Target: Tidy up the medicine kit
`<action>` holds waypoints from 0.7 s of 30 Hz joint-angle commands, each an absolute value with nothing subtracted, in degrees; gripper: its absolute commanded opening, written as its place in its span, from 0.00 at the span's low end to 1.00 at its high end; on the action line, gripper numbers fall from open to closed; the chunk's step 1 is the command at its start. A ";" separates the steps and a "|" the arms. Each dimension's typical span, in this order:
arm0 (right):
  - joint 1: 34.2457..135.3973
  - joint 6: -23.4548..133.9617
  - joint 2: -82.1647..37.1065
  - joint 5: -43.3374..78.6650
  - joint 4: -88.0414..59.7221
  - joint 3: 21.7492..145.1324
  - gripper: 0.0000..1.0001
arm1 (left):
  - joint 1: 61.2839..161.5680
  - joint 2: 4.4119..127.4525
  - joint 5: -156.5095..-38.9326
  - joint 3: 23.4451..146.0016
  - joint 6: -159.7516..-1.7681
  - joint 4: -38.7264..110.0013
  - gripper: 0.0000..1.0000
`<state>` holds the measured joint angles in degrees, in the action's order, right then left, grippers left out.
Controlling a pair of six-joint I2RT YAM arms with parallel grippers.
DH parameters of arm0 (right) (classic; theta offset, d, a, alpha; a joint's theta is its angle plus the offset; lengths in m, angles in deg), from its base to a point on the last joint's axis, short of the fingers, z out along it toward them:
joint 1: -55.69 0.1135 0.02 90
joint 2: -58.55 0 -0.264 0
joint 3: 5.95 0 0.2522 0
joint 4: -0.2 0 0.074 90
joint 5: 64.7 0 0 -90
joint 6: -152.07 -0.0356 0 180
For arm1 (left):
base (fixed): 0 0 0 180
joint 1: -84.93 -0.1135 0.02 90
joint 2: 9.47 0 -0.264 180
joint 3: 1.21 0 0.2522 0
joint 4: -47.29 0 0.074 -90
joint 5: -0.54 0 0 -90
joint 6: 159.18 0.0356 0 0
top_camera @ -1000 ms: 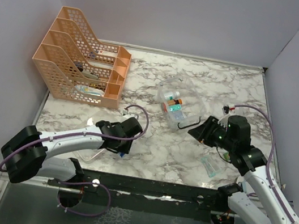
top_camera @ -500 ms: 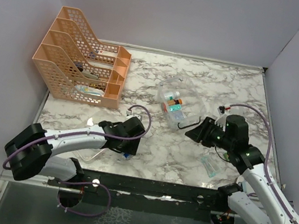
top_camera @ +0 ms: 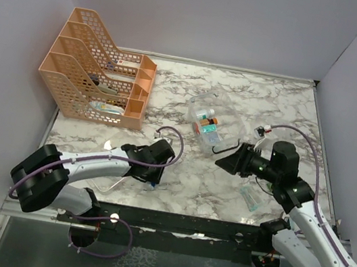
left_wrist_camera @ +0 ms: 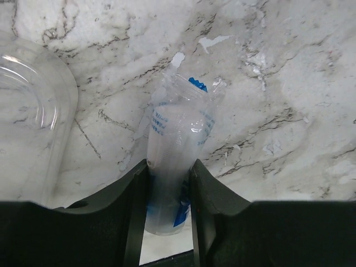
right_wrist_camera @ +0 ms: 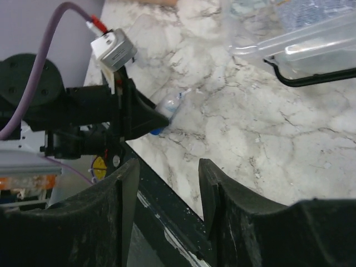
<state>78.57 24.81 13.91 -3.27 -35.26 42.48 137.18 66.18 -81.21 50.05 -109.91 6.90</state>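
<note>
Kit (top_camera: 211, 122) lies diagonally, handle (top_camera: 229, 149) toward the right gripper (right_wrist_camera: 168, 167), which gapes empty; left gripper (left_wrist_camera: 168, 167) pinches a plastic packet (left_wrist_camera: 178, 133), blue print unreadable.

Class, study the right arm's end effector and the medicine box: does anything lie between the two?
Nothing visible does. The right end effector is open just short of the medicine box, with only bare marble table between it and the box's black handle. The left end effector grips a plastic packet well aside.
</note>
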 commanded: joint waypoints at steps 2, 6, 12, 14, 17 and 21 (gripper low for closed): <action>78.78 25.99 20.85 -11.85 -23.83 40.09 0.53 | 137.40 59.75 -78.98 53.39 -108.00 11.83 0.33; 78.77 24.18 23.13 -13.51 -17.71 38.79 0.61 | 137.35 52.25 -79.76 55.19 -109.57 18.65 0.33; 78.80 16.92 23.48 -15.65 -2.56 35.33 0.62 | 137.38 45.43 -87.71 56.56 -111.40 36.58 0.31; 78.75 15.17 23.42 -16.39 2.73 34.58 0.62 | 137.31 44.59 -89.90 57.10 -112.27 41.26 0.31; 78.78 13.99 21.99 -18.15 8.21 35.29 0.63 | 137.31 43.92 -91.59 57.49 -115.49 46.20 0.31; 78.98 12.34 18.40 -21.22 14.74 36.74 0.65 | 137.35 43.58 -92.45 57.10 -120.38 51.08 0.31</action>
